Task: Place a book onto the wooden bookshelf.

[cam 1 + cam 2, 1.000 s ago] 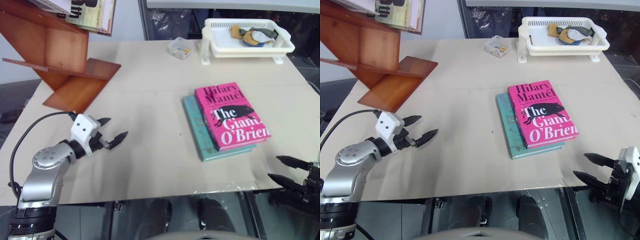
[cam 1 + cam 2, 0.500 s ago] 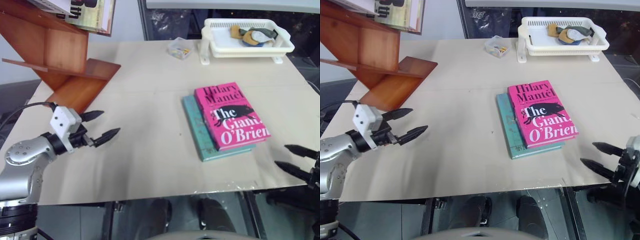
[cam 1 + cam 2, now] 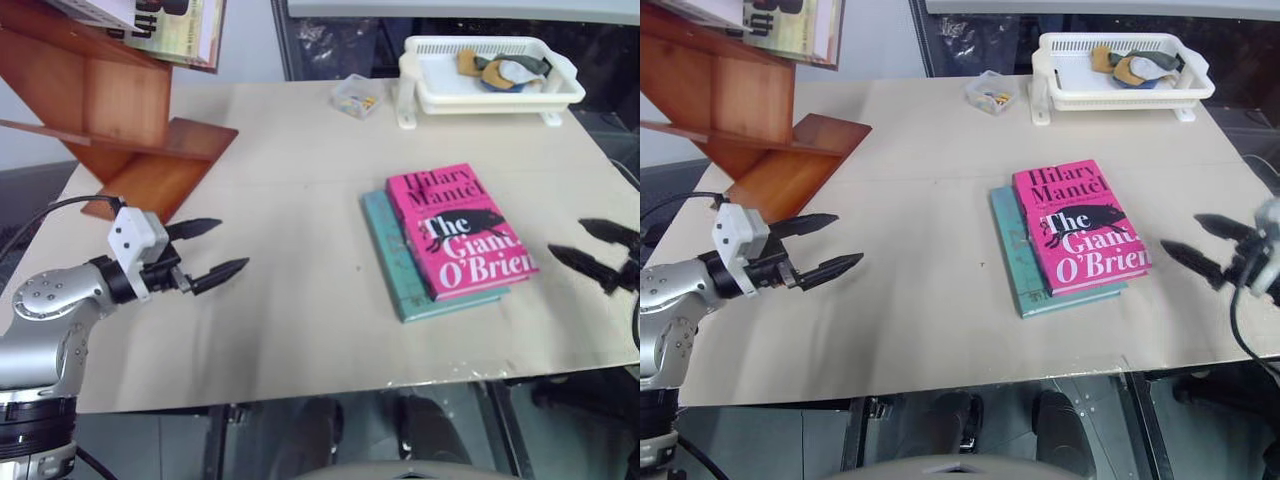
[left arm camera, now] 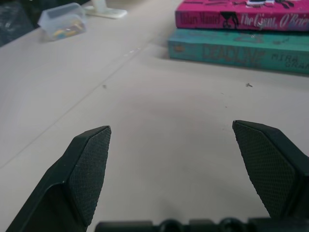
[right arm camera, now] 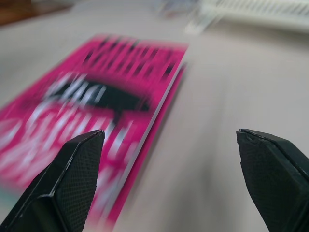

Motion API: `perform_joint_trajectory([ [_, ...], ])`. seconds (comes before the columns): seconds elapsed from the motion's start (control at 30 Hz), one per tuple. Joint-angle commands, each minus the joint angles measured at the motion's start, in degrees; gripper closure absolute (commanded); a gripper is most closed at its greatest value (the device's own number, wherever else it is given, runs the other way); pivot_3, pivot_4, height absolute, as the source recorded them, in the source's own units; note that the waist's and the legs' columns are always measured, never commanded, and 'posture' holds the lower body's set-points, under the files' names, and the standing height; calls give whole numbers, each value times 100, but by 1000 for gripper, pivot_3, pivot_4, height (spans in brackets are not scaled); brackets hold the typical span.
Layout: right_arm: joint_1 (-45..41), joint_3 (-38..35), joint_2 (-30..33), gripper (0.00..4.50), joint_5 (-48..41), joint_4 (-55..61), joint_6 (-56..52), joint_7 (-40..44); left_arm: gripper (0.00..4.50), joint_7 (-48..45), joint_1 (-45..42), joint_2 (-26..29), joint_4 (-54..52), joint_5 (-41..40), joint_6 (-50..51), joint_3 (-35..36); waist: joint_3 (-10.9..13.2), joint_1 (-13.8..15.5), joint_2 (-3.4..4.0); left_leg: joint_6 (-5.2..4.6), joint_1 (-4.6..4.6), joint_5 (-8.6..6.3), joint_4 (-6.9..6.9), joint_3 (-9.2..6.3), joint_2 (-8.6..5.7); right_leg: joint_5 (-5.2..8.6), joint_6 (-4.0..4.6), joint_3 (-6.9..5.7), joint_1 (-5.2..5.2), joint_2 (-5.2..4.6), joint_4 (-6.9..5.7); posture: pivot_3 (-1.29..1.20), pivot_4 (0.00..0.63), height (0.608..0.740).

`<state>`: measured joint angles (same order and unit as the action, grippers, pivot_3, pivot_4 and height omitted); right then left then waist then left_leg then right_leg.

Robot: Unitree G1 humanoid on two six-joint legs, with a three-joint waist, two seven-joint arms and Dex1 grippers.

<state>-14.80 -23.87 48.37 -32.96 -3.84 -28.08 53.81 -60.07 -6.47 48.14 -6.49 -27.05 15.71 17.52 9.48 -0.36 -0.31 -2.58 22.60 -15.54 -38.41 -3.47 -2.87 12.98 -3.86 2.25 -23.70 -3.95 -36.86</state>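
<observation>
Book (image 3: 460,232) lies flat atop a teal book (image 3: 400,270) mid-table, well apart from the shelf (image 3: 120,130); right gripper (image 3: 592,252) moves just beside it, fingers apart, likely to take it. Left wrist view: left gripper (image 4: 186,174) fingers apart, empty. Right wrist view: pink cover, white lettering, black animal

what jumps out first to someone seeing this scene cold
The bright pink paperback book grabs the eye, lying on a teal-blue book mid-table. Next, the reddish-brown zigzag wooden bookshelf at the far left corner. The open left gripper and open right gripper are on either side of the books.
</observation>
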Motion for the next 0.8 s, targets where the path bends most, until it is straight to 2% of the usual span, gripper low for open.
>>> perform_joint_trajectory([
  [0.03, -755, 316, -102, 0, 68, -297, -477, -476, 56, -41, -161, -13, -42, -76, -34, -23, 0, -21, 0, 0, 0, 0, 0, -3, 1, 0, 0, -1, 0, 2, 0, 0, 150, 740],
  [0.13, -1986, 790, -425, 0, 268, -1155, -967, -907, 56, -41, -201, -52, -96, -116, -30, -50, 1, -20, 1, 19, 17, 12, 6, -8, -3, 1, 2, -2, -11, -2, 8, 0, 150, 740],
  [0.27, -2806, 1213, -716, 0, 643, -2044, -1154, -1126, 56, 40, -192, -113, -389, -235, 125, -92, 4, -61, 4, 20, 25, 12, 8, 13, -8, 0, 0, 13, -31, -3, 6, 0, 150, 740],
  [0.5, -3448, 1506, -1058, 0, 1082, -3046, -816, -1084, 56, 18, -9, -113, -844, -383, 346, -168, 5, -38, 5, 21, 32, 13, 15, 8, -11, 1, 2, 8, -36, -4, 9, 0, 150, 740],
  [0.8, -3633, 1574, -1322, 0, 1247, -3350, -831, -852, 56, 76, 26, -266, -1289, -1367, 845, 183, 5, -62, 6, 21, 31, 13, 13, 9, -7, 1, 1, 10, -39, 2, 3, 0, 150, 740],
])
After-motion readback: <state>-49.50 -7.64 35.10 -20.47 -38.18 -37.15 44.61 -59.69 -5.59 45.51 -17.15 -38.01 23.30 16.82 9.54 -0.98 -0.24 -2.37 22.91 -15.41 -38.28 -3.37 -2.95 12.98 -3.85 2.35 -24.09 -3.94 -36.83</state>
